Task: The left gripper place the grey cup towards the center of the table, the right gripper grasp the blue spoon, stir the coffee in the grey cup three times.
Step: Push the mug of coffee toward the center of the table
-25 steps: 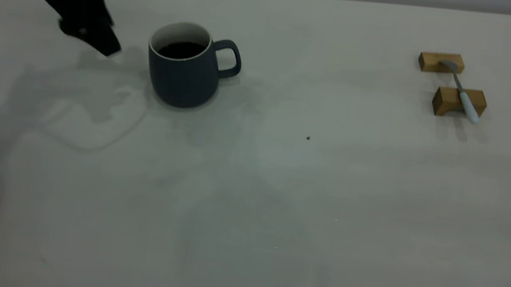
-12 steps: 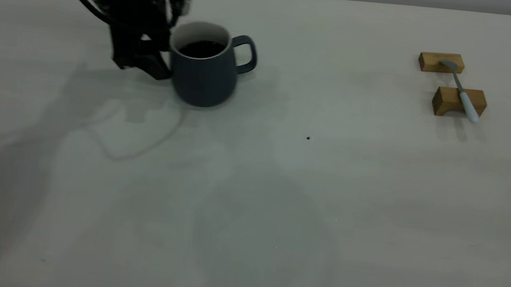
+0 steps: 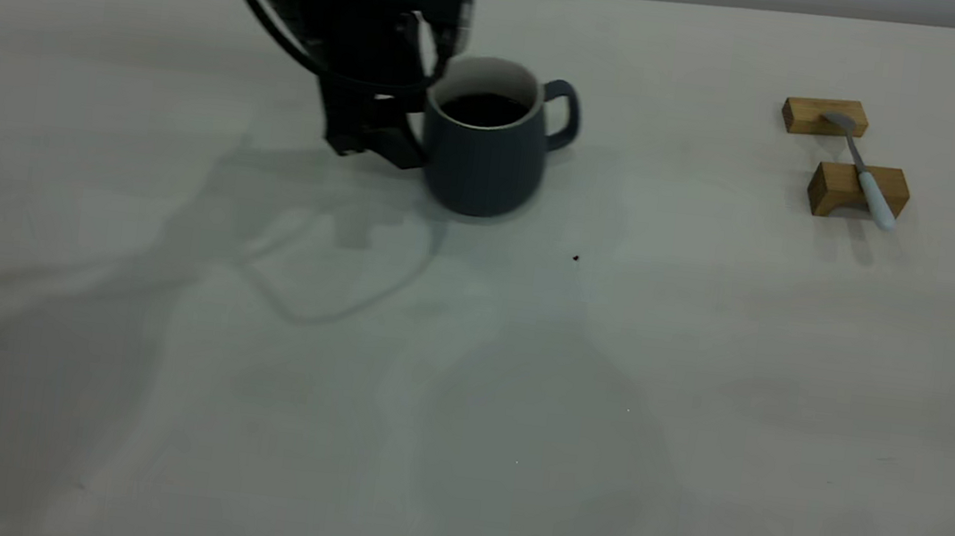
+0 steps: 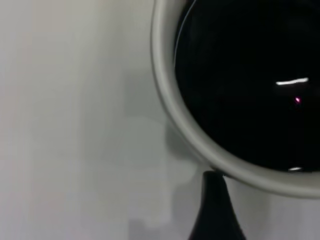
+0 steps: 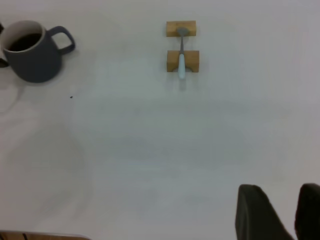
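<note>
The left gripper (image 3: 408, 130) pressed against the cup (image 3: 482, 161) on the side away from its handle; whether it gripped the rim could not be told. The spoon (image 3: 864, 173) lay across two blocks (image 3: 838, 185), well apart from the cup. The right gripper (image 5: 295, 212) hovered slightly parted, empty.

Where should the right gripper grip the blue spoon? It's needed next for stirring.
Probably by the pale handle end of the blue spoon, coming from above. It lies across two wooden blocks, bowl on the far one, so the handle overhangs the near block, off the table.

Grey cup (image 3: 485, 165) w/ white inside, black coffee (image 3: 485, 109).
</note>
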`<state>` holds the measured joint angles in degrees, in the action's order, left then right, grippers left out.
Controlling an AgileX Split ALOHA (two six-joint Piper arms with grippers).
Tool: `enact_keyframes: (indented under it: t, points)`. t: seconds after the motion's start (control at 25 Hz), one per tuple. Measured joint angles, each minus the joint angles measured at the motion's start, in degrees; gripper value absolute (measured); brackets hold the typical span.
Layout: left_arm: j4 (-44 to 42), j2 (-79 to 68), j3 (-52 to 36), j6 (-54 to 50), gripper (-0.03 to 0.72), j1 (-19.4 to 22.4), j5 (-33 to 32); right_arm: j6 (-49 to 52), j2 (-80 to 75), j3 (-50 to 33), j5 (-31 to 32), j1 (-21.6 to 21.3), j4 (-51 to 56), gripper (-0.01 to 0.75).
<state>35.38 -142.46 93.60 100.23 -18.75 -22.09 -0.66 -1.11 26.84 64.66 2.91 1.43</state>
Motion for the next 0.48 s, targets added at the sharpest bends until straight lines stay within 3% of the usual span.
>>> enact_keyframes:
  t: [0.48]
  points:
    - [5.9,0.0,0.0,0.1,0.585,-6.4,4.0,0.0,0.0,0.0,0.0,0.0,0.0,0.238]
